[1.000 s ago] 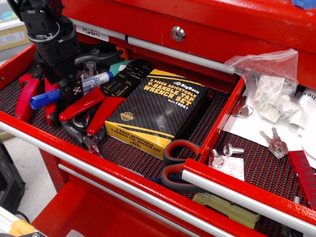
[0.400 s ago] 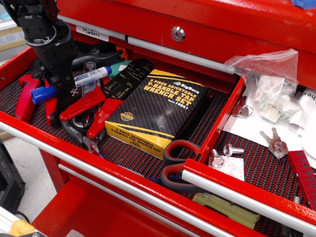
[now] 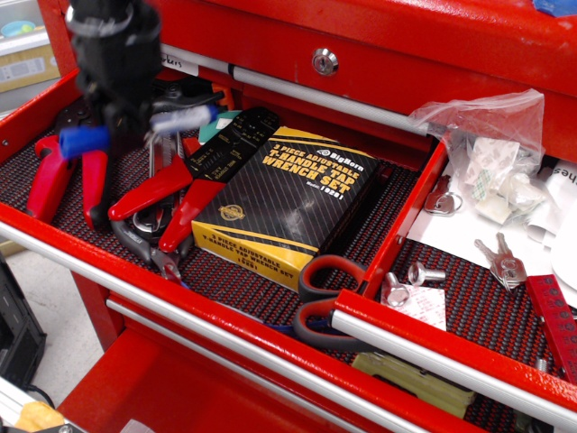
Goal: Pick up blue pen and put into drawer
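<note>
My gripper (image 3: 126,124) is shut on the blue pen (image 3: 176,120) and holds it lifted above the left end of the wide drawer. The pen lies roughly level, its blue cap (image 3: 84,142) to the left and its silvery barrel and blue tail to the right. The image of the arm and pen is blurred by motion. The upper drawer (image 3: 451,338) stands open at the right, with a silver pull bar, dark mesh liner, keys (image 3: 505,262), bolts and a plastic bag (image 3: 491,149). The gripper is far left of it.
Under the gripper lie red-handled pliers (image 3: 167,194) and more red-handled tools (image 3: 50,185). A black-yellow wrench set box (image 3: 288,203) fills the wide drawer's middle. Scissors (image 3: 325,302) lie at its right front corner. The red divider wall (image 3: 406,216) separates the two drawers.
The gripper has risen with the pen in it, lifting it off the pliers and up toward the back of the wide drawer. Nothing else has moved.
</note>
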Motion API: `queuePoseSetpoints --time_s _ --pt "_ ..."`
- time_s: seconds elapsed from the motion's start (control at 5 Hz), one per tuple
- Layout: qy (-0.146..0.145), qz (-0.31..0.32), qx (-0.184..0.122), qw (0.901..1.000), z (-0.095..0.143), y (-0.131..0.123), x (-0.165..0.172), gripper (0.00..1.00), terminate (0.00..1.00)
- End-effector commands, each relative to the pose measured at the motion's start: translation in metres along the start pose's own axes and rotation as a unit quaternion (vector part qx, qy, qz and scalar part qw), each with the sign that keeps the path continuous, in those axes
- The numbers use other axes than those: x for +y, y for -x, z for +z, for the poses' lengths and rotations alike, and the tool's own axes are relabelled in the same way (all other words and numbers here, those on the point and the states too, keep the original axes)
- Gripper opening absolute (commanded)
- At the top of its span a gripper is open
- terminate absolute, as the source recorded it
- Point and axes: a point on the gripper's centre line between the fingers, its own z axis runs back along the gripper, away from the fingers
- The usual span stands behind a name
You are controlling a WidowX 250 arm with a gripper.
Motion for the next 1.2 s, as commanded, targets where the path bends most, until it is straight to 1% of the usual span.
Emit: queuePoseSetpoints --time_s 0.0,0.2,0.4,0.6,0.8,1.0 --pt "0.013 0.029 0.002 0.9995 0.09 -0.035 -0.053 0.0 0.0" --pt "0.003 0.081 -0.062 0.9947 0.112 -0.054 -0.094 0.0 0.0" --pt "-0.013 0.009 -0.11 0.9938 0.138 -0.067 -0.14 0.0 0.0" --pt "-0.001 -0.021 -0.156 0.9875 0.153 -0.082 -0.171 0.0 0.0" --pt "-0.039 -0.013 -0.165 0.9855 0.155 -0.092 -0.187 0.0 0.0" --pt "-0.073 0.029 -0.152 0.9852 0.163 -0.104 -0.2 0.0 0.0"
